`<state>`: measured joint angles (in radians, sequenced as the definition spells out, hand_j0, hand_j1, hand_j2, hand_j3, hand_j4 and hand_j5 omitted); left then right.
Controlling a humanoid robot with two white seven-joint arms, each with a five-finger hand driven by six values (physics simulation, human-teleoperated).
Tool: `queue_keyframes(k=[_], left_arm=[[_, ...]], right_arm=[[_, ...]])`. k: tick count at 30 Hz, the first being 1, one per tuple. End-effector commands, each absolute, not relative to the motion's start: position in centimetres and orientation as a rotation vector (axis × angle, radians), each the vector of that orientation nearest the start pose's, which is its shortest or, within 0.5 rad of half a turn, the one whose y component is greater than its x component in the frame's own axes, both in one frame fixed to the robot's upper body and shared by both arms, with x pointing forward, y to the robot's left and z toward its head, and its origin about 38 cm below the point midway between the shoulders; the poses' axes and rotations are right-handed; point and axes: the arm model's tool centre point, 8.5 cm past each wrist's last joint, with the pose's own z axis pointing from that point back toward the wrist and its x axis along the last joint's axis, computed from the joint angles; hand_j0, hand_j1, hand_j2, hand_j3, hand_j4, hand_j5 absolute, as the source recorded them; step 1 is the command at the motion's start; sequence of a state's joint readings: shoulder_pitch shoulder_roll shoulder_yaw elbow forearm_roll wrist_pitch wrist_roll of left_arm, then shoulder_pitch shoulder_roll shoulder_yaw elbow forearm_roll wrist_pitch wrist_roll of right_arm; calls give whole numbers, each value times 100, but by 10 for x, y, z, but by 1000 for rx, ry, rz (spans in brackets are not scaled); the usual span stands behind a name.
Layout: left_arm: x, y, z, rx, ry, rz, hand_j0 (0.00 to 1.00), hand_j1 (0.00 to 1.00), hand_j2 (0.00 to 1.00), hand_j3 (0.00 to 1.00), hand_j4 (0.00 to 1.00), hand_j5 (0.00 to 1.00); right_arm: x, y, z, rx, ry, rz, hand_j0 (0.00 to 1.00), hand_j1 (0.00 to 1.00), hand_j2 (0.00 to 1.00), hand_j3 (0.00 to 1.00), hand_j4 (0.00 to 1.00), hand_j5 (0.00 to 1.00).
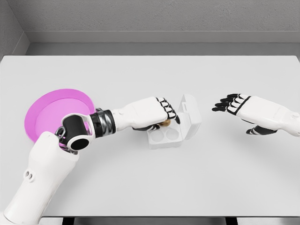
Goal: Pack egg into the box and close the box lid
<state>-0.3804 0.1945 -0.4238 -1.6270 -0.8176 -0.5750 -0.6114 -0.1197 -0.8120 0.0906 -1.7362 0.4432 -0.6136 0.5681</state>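
Note:
A small white egg box [165, 136] sits at the table's middle, its lid [190, 115] standing open on the right side. My left hand [161, 117] hovers over the box's back left corner, fingers curled around a tan egg [165, 123] that peeks out below the fingertips. The round cups of the box show in front of the hand. My right hand [232, 104] floats to the right of the lid, apart from it, fingers spread and holding nothing.
A pink round plate [51, 112] lies at the left of the white table [150, 187], partly hidden by my left elbow. A grey wall runs behind the table's far edge.

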Motion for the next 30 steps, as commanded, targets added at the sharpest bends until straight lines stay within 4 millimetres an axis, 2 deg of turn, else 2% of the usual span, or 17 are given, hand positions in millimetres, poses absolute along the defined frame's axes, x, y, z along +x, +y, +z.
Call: queue_keyframes(k=[1,4,6,8,11,12,14,16,19,21,25,28,30], left_arm=[[386,95,167,-368,2298,2694,78,78,78,78,78,78],[383,96,174,-387,2293,2668,84,84,84,84,84,84],[380,109,185,-427,2295,2641,100,100,100,100,100,100],[377,133,192,-395,2319,2635,100,100,100,100,100,100],[377,177,218,-411,2402,2587,100,100,100,100,100,100],[376,196,232,-415,2454,2549,100,100,100,100,100,100],[372,228,246,-446,2561,2462,100,100,100,100,100,100],[366,259,252,-427,2725,2380,100,100,100,100,100,100],[358,297,262,-403,2874,2303,100,100,100,100,100,100],[353,318,260,-415,2966,2263,100,100,100,100,100,100],[367,380,215,-556,3197,2324,100,100,100,100,100,100],[366,391,196,-567,3240,2376,100,100,100,100,100,100],[363,389,183,-620,3152,2506,100,100,100,100,100,100]], right_arm=[[350,-340,204,-466,-1471,1968,100,100,100,100,100,100],[350,-340,203,-466,-1470,1967,100,100,100,100,100,100],[350,-340,203,-466,-1470,1967,100,100,100,100,100,100],[350,-340,203,-466,-1470,1967,100,100,100,100,100,100],[350,-340,204,-466,-1471,1968,100,100,100,100,100,100],[350,-340,204,-466,-1471,1968,100,100,100,100,100,100],[350,-340,204,-466,-1471,1968,100,100,100,100,100,100],[350,-340,204,-465,-1472,1967,100,100,100,100,100,100],[350,-339,203,-464,-1474,1966,100,100,100,100,100,100],[351,-338,203,-464,-1478,1964,100,100,100,100,100,100],[351,-335,203,-458,-1487,1965,100,100,100,100,100,100],[349,-330,206,-458,-1506,1975,100,100,100,100,100,100],[348,-329,205,-453,-1510,1976,100,100,100,100,100,100]])
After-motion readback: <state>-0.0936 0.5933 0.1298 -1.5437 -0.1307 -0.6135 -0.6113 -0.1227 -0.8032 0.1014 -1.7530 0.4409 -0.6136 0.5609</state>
